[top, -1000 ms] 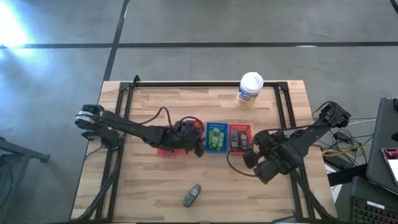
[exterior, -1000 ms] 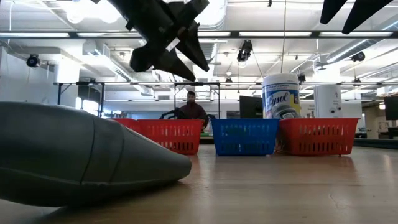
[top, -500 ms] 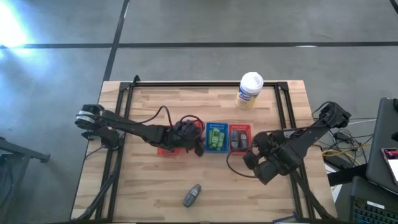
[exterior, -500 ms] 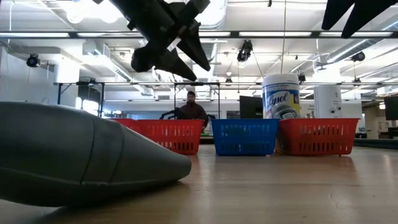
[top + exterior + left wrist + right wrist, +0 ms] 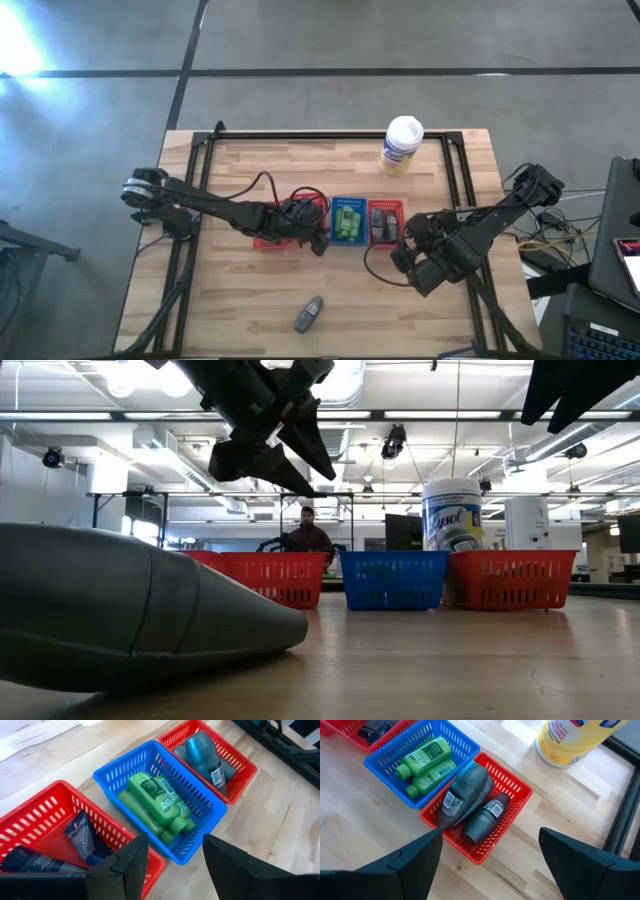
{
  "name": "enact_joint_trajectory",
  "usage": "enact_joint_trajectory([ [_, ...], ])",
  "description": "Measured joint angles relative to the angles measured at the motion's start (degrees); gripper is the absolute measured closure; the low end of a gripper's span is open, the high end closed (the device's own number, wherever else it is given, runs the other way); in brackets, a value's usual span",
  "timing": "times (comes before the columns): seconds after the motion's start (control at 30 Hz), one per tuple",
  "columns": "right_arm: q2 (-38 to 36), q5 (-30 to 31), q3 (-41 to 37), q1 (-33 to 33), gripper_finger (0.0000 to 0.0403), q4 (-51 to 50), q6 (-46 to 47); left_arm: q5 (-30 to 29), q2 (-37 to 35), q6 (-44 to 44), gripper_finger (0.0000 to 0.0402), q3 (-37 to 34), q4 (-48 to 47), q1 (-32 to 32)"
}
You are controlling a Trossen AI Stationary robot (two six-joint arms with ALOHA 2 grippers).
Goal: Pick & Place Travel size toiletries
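Nearest me, one grey tube (image 5: 309, 313) lies alone on the table (image 5: 230, 300). Farther in, my left gripper (image 5: 170, 857) hangs open and empty over the left red basket (image 5: 37, 822); my right gripper (image 5: 490, 852) gapes wide by the right red basket (image 5: 512, 800). Green bottles (image 5: 157, 802) fill the blue basket (image 5: 117, 767); the dark packets (image 5: 82, 837) are perhaps sachets.

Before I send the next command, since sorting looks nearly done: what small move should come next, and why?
Probably swing the open, empty right gripper toward the lone dark grey tube lying on the table's near side. Two like tubes already sit in the right-hand red basket, while the left gripper hangs open over the left red basket.
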Motion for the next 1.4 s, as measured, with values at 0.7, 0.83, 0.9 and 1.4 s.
enact_joint_trajectory([
  [0.7,-10.4,-2.5,-5.2,-1.0,0.0058,-2.5,3.6,19.1,0.1,-7.2,0.0209,-0.1,-1.8,-8.8],
  [0.83,-11.6,-2.4,-7.2,-1.1,0.0053,0.5,2.8,18.8,0.2,-8.2,0.0209,-0.1,-4.3,-13.6],
  [0.9,-11.7,-2.6,-8.3,-1.1,0.0053,3.2,1.8,18.8,0.3,-9.4,0.0209,-0.1,-4.4,-15.5],
  [1.4,-11.4,-4.5,-13.0,-2.5,0.0080,14.6,-0.3,23.6,1.1,-23.3,0.0184,-0.1,-8.2,-15.8],
])
